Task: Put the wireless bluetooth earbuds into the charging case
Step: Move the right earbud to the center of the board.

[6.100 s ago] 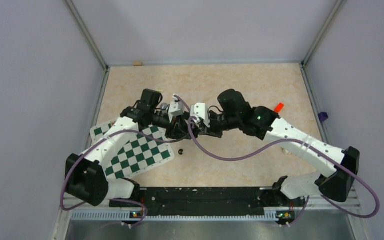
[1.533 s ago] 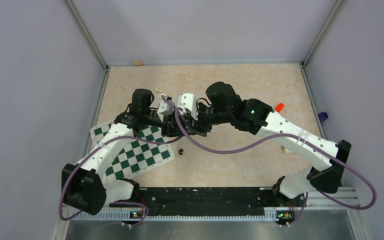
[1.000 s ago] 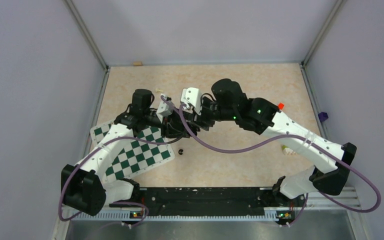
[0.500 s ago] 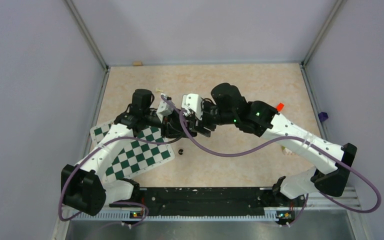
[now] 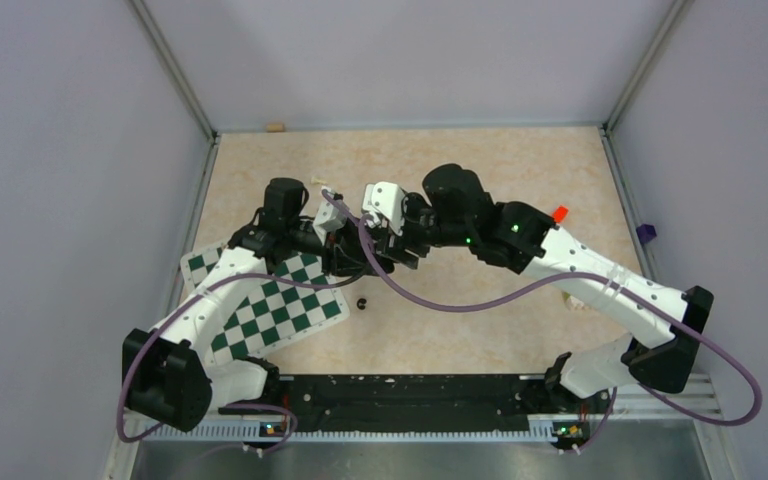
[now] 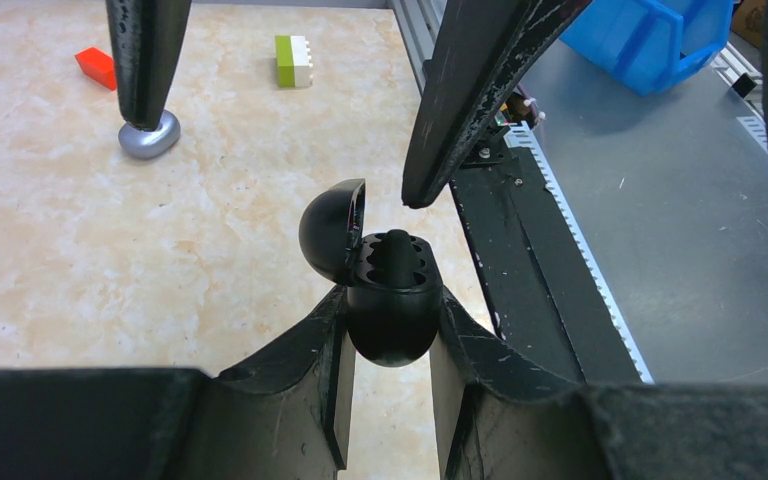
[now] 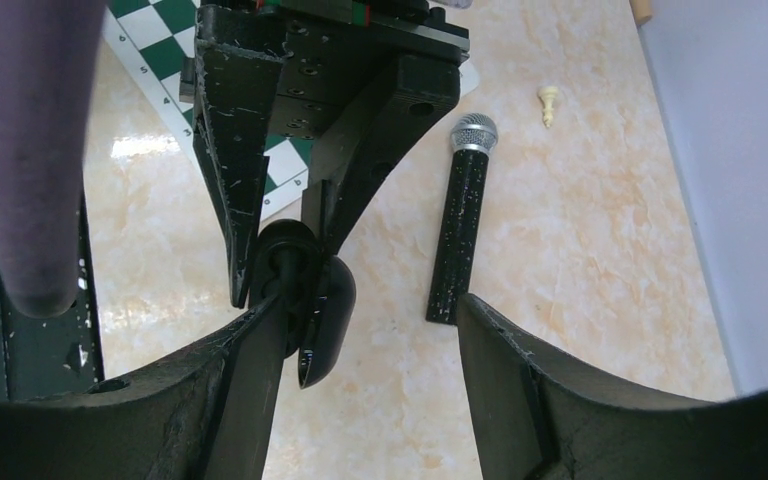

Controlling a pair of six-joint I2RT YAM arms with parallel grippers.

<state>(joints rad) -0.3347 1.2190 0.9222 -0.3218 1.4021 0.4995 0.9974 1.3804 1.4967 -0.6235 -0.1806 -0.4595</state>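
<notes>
My left gripper (image 6: pixel 390 300) is shut on the black charging case (image 6: pixel 390 318) and holds it off the table, lid (image 6: pixel 332 228) swung open. A black earbud (image 6: pixel 397 250) appears to sit in one of its wells. My right gripper (image 7: pixel 370 305) stands open around the case (image 7: pixel 288 258). One of its fingers (image 6: pixel 470 100) hangs just above the case's rim; the other is well to the left. In the top view both grippers meet at mid-table, the left gripper (image 5: pixel 360 258) beside the right gripper (image 5: pixel 388 248). Another black earbud (image 5: pixel 362 302) lies on the table below them.
A green chessboard (image 5: pixel 270 305) lies under the left arm. A black microphone (image 7: pixel 460 230) and a cream chess piece (image 7: pixel 550 100) lie beyond the case. A grey rounded object (image 6: pixel 152 138), red block (image 6: pixel 95 66) and green-white brick (image 6: pixel 293 60) are on the table; a blue bin (image 6: pixel 650 40) stands off it.
The right gripper's jaws have spread wider and its wrist has shifted slightly around the case. The left arm has drawn back a little and raised the case slightly.
</notes>
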